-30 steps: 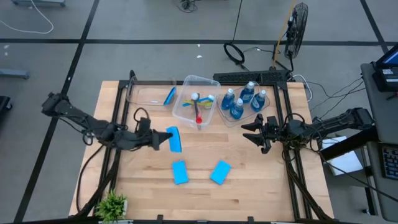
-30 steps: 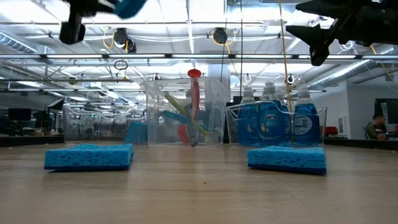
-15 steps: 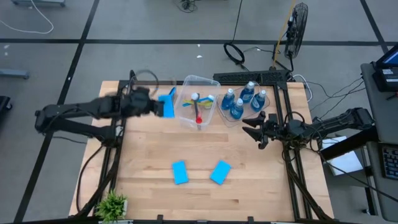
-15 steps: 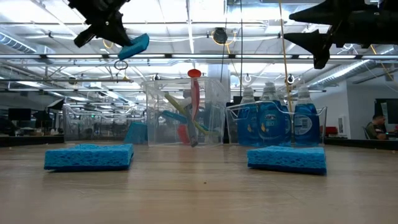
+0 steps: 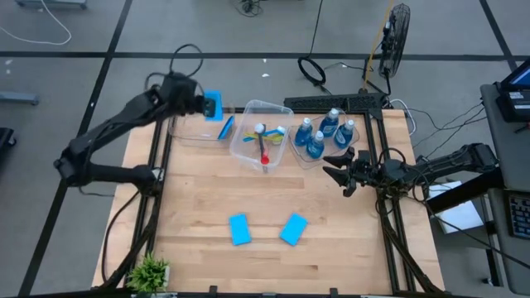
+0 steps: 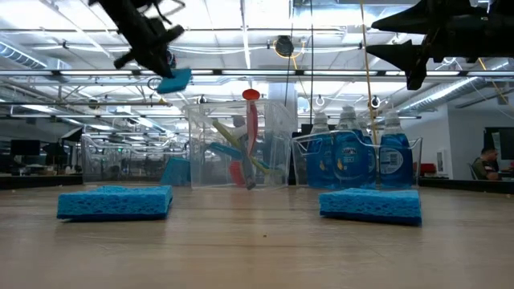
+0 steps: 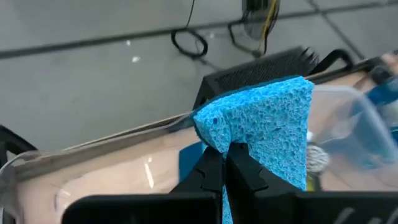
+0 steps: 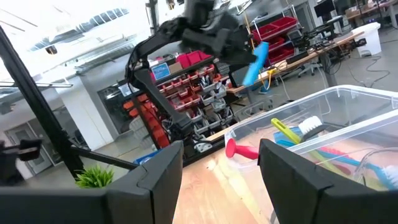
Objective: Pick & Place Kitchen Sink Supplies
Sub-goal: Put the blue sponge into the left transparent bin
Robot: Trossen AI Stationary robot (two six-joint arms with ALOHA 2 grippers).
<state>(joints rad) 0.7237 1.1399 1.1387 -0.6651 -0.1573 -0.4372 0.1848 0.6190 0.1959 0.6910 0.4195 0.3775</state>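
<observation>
Sponge (image 5: pixel 213 103): clamped in left gripper (image 5: pixel 204 105), carried from mid-table up to above the left tub (image 5: pixel 186 132), release likely next; right gripper (image 5: pixel 338 171) open, waiting beside bottles (image 5: pixel 323 132).

This is a large open robotics lab or workshop rather than a home. The wooden table (image 5: pixel 265 207) stands in a black metal frame (image 5: pixel 389 232) on a grey concrete floor (image 5: pixel 83 50) marked with dark lines, with loose cables (image 5: pixel 313 70) and a standing fan (image 5: pixel 396 33) beside it. The low view shows an industrial ceiling of pipes and strip lights (image 6: pixel 241 48) over a long hall. The right wrist view shows racks of red parts bins (image 8: pixel 186 81) and distant work benches (image 8: pixel 311 53). A person (image 6: pixel 487 164) sits far off at the edge.
</observation>
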